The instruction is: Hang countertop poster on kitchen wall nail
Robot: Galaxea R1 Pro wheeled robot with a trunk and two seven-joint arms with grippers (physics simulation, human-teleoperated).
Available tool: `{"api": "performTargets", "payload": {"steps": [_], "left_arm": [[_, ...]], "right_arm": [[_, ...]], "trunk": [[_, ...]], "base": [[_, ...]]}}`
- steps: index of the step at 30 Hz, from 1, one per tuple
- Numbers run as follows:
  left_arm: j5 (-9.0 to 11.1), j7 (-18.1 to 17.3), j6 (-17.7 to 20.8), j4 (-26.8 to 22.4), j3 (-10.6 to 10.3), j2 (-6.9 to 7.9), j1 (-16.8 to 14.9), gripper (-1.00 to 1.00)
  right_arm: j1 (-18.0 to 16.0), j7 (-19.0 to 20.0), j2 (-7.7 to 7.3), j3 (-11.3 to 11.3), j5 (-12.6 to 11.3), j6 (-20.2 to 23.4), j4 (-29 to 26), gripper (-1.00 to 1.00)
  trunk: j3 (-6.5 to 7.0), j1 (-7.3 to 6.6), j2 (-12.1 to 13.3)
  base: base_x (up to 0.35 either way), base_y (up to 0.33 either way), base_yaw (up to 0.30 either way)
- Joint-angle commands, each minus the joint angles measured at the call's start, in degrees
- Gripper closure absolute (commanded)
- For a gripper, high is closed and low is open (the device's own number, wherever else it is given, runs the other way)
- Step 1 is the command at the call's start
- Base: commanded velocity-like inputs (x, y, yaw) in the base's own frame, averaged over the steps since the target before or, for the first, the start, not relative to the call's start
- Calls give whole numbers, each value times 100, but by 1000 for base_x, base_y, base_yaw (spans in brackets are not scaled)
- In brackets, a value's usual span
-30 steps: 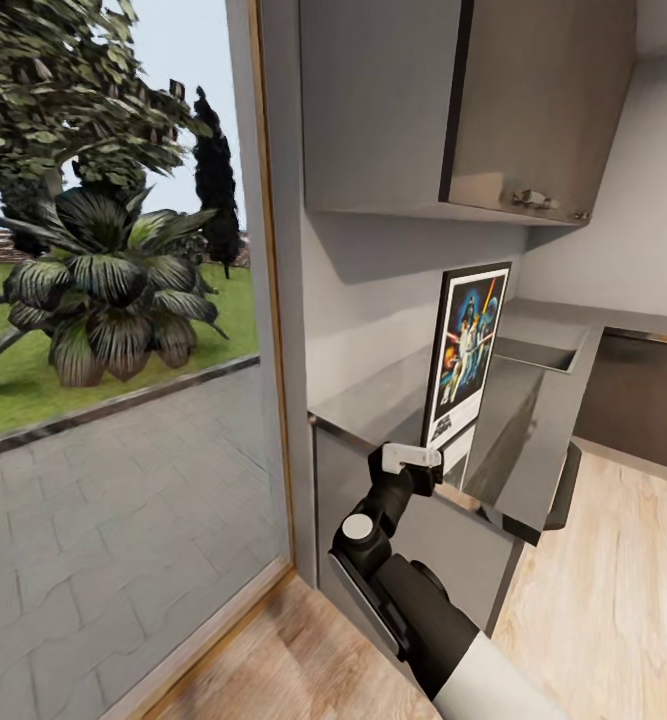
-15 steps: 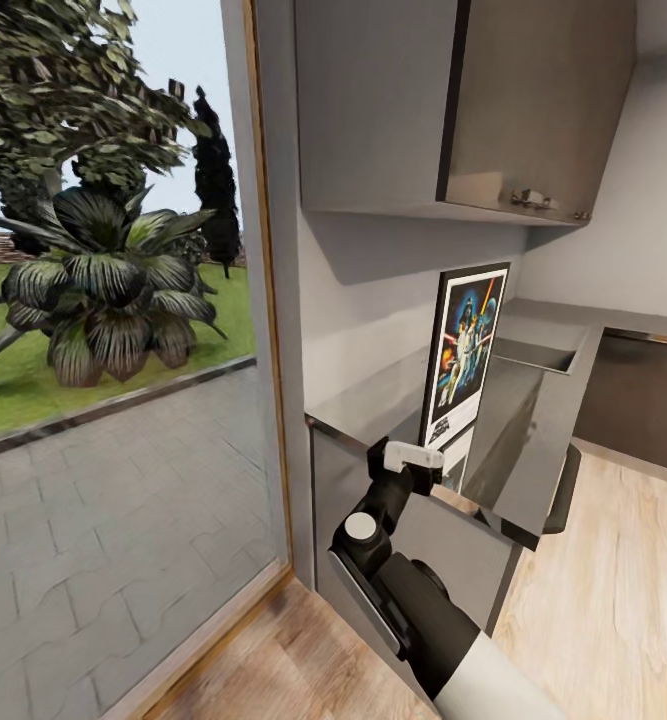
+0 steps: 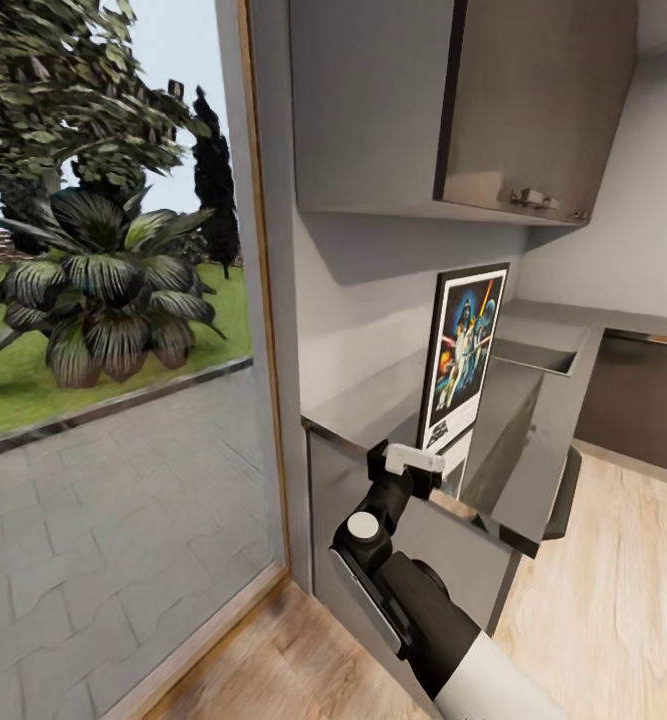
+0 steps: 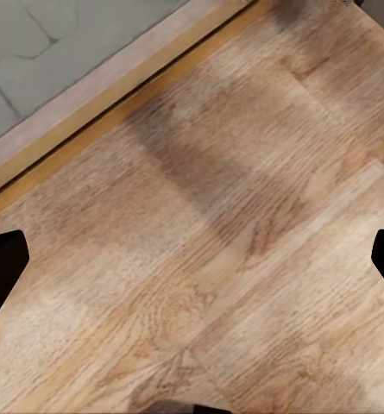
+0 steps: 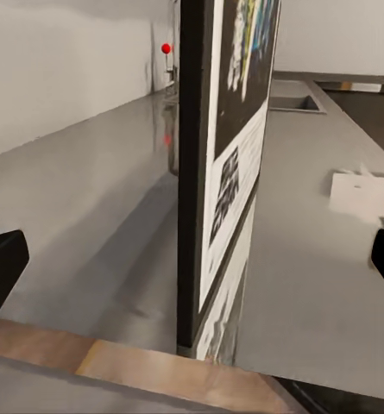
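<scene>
Poster (image 3: pixel 463 350) stands upright on its bottom edge at the near end of the grey bench (image 3: pixel 373 400), its dark artwork and white border turned toward the room. The right gripper (image 3: pixel 413 462) hangs at the bench's front edge, level with the poster's lower corner; in the right wrist view the poster (image 5: pixel 217 172) is seen edge-on, its black frame running straight up between the two dark fingers (image 5: pixel 2 263), which sit far apart at either side and touch nothing. Bare bench (image 5: pixel 79 198) stretches away on both sides of the frame toward the wall, where a red-knobbed metal object stands, and a sunken sink (image 5: pixel 293 102) lies farther along. The bench's front lip (image 5: pixel 114 362) runs just below the poster's foot. To the left of the bench a wall end meets a tall window (image 3: pixel 113 300) with a wooden frame, and garden plants show beyond the glass. An upper cabinet (image 3: pixel 453 100) overhangs the bench, leaving open wall between its underside and the poster's top. Wood floor (image 3: pixel 613 600) lies open to the right of the bench. The left wrist view looks down on wood floor (image 4: pixel 209 241) beside the window's sill (image 4: pixel 97 95), with the left gripper's (image 4: pixel 196 259) fingers (image 4: pixel 0 272) spread wide and empty.
</scene>
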Motion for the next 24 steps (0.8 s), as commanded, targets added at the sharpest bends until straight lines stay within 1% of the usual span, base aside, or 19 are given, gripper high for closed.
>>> {"api": "performTargets", "payload": {"steps": [1,7,24], "left_arm": [[-1,-2,-3,-9,4,-1,3,-100],[1,-2,-3,-9,8,-1,3,-100],[-4,-2,-3,-9,10,-1,3,-100]], "right_arm": [[-7,-35,0,11,-29,56,-1,-100],[-7,-35,0,10,-45,50,1,-100],[0,-35,0,-6,-49,35,-15,-100]], "trunk": [[-5,2,-3],[-5,2,-3],[-5,2,-3]], "base": [[201,-84,0],[188,-89,0],[26,-17,0]]}}
